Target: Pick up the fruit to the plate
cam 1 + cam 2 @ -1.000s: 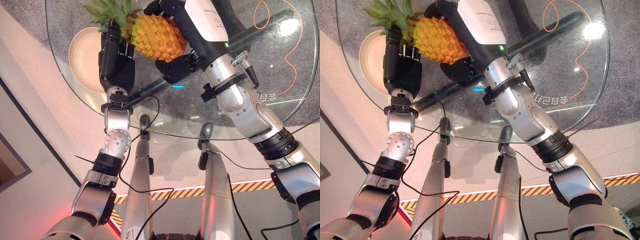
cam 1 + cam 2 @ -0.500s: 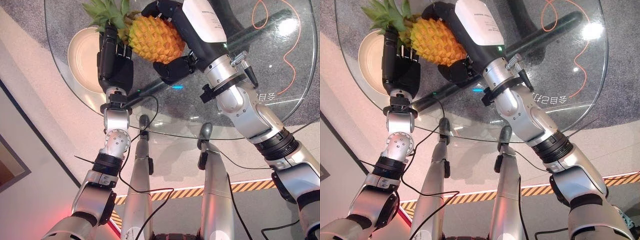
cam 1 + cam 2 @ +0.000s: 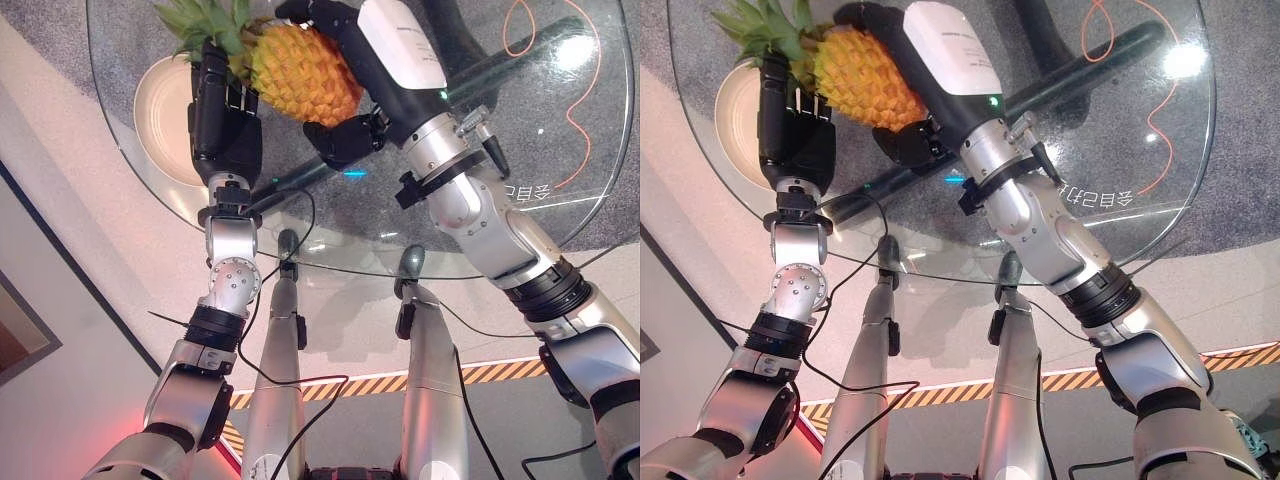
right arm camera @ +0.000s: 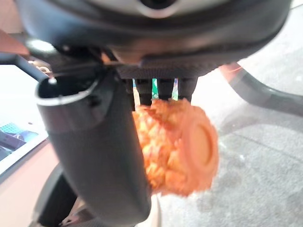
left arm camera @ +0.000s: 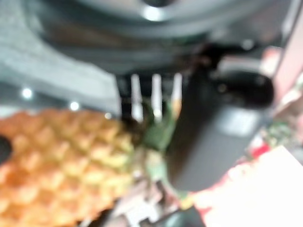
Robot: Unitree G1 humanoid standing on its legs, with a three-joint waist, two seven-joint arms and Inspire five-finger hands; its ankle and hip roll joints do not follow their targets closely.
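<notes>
Carry step: pineapple aloft over glass tabletop, 3 o'clock of plate. Right robot hand curled round body; left robot hand at crown, fingers curled on leaves. Next: shift toward 9 o'clock, lower onto plate.

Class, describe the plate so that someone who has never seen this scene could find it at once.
Start at the round glass table and go to its left edge. There, just left of the pineapple held between the left hand and the right hand, lies the plate. It is the one flat, cream-coloured round dish there.
</notes>
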